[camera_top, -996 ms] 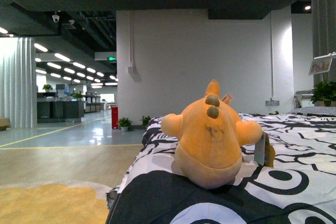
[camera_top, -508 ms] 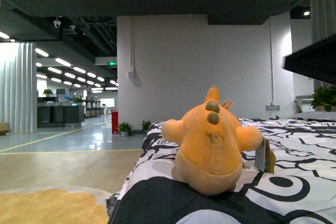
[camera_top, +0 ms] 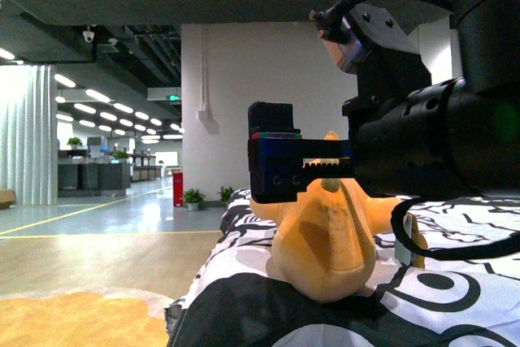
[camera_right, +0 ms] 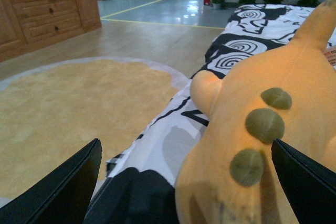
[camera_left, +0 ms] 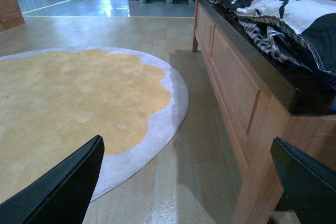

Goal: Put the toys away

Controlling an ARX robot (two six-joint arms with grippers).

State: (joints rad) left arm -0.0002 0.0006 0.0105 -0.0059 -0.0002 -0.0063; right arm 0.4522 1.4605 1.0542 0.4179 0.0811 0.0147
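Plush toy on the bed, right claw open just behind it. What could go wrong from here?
1. The plush toy sits near the edge of the patterned duvet, so a nudge from the open right claw could tip it onto the floor.
2. Its body is rounded and soft, so a shallow grip may slip off.
3. The duvet lies loose directly under the toy, and the claw could snag fabric along with it.

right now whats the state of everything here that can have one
plush toy: lying on the bed cover, not gripped
right gripper: open, at the toy's back
left gripper: open, empty, low beside the bed frame
bed cover: rumpled at the edge
cabinet doors: shut
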